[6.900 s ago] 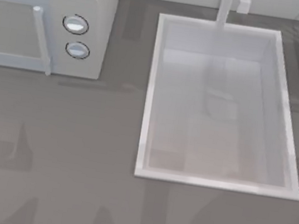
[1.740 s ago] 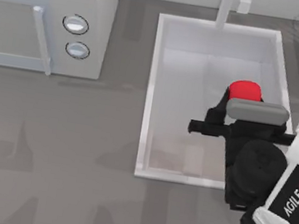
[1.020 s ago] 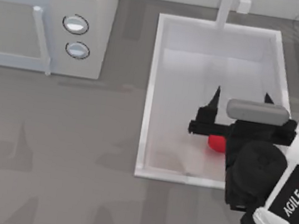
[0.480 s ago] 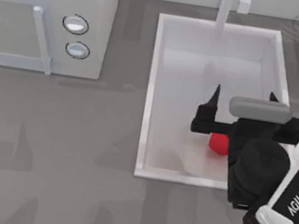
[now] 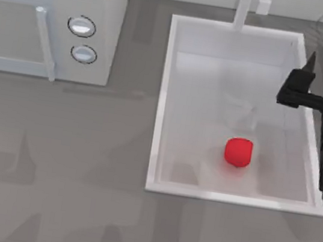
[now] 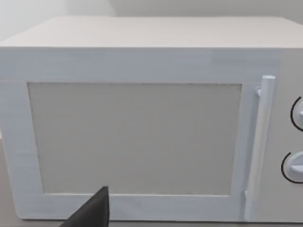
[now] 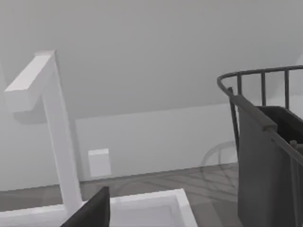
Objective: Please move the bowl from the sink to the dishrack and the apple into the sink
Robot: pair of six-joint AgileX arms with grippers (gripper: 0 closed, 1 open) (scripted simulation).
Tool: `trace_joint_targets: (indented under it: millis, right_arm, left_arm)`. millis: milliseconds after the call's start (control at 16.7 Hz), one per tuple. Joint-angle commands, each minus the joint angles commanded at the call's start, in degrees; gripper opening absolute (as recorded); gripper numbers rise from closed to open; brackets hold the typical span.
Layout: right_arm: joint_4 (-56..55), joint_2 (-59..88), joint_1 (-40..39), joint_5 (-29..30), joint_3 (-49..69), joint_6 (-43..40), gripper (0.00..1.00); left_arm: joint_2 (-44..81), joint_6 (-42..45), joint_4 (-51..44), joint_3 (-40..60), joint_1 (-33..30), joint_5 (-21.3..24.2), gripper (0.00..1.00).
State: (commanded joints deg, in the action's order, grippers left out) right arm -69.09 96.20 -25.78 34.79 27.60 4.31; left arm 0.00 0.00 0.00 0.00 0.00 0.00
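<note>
While the apple is lying loose on the pale floor of the sink, toward the near end and apart from every wall, the right gripper is hanging over the sink's right rim, well apart from the apple and holding nothing; whether its fingers are spread, cannot tell. Left arm is sitting parked at the table's left edge, its gripper facing the white microwave. Faucet post is standing at the sink's far short side, dark dishrack beside it.
</note>
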Motion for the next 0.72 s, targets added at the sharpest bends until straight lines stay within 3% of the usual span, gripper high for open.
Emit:
trace_joint_targets:
  millis: [300,720]
  right_arm:
    - [20.87,-28.87,9.21,-6.77,-7.45,1.34,1.0]
    - [49.4,-68.27,19.84,-20.91,-18.98,-0.49,1.0]
  left_arm:
    - [0.0,0.0,0.0,0.0,0.0,0.0,1.0]
    - [0.0,0.0,0.0,0.0,0.0,0.0,1.0]
